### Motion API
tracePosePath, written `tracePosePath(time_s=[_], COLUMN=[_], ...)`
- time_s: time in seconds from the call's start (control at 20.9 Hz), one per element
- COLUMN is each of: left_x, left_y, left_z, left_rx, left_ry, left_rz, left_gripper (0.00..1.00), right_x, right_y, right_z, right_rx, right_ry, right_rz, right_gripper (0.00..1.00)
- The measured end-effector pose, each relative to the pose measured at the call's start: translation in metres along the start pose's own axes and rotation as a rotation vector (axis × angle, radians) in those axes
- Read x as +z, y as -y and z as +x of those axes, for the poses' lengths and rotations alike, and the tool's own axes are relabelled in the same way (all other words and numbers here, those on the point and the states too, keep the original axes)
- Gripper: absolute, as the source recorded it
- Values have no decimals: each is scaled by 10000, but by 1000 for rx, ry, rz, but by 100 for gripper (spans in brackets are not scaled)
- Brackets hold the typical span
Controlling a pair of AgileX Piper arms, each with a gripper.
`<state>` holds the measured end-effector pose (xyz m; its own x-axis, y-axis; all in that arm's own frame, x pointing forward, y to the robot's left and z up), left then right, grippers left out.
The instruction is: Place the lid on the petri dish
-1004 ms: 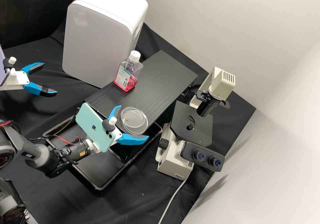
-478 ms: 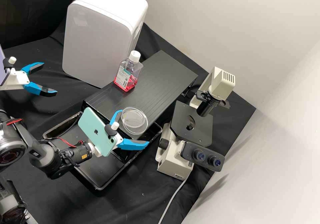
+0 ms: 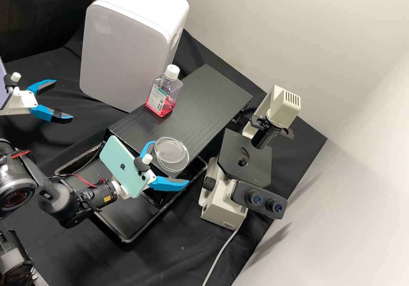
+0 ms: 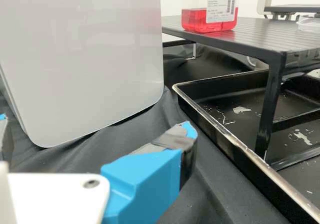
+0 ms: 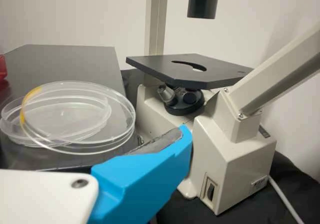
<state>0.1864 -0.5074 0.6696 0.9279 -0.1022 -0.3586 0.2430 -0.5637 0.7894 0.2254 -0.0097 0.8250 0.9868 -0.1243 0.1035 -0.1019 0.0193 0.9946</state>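
High view: your right gripper [image 3: 171,162], spread, sits just beside the clear round plastic petri dish [image 3: 171,149] on the black slatted platform [image 3: 204,98]; left gripper [image 3: 63,99] is spread, well apart.
Left wrist view: black metal tray [image 4: 225,134] is near; I judge no hazard.
Right wrist view: the clear lid [image 5: 65,111] looks askew; your nudge could shove it off.

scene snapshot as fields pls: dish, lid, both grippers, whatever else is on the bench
dish: on the near corner of the platform
lid: lying tilted on dish, not seated
right gripper: open, fingers flanking dish; contact cannot be told
left gripper: open, holds nothing, off to the side by white box
bottle: upright on platform, capped, red liquid
tray: under platform's near end
microscope: beside tray
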Motion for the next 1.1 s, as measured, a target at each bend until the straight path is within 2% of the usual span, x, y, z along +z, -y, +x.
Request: tracePosePath(time_s=[1.1], left_x=[-1], left_y=[0], left_z=[0], left_rx=[0], left_ry=[-1], left_rz=[0], left_gripper=[100], right_x=[-22], right_y=[38], right_z=[-43], right_rx=[-6], right_ry=[-19], right_rz=[-2], right_gripper=[0])
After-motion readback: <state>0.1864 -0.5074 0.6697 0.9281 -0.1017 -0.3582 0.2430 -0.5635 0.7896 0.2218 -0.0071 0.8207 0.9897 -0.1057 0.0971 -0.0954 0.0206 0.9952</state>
